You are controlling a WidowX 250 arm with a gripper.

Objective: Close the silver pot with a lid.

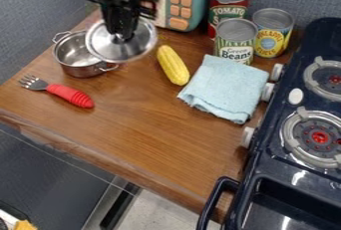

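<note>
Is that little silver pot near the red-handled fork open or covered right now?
Open: part of the pot's inside shows, and the lid hangs from the gripper, toward the pot's right in this view.

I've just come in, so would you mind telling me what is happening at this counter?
The robot's gripper is holding the lid from above, and in this view the lid overlaps the right side of the pot. The pot is not closed yet: its inside shows. A fork lies nearby.

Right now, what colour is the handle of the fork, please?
The fork's handle is red, seen in the camera view.
</note>
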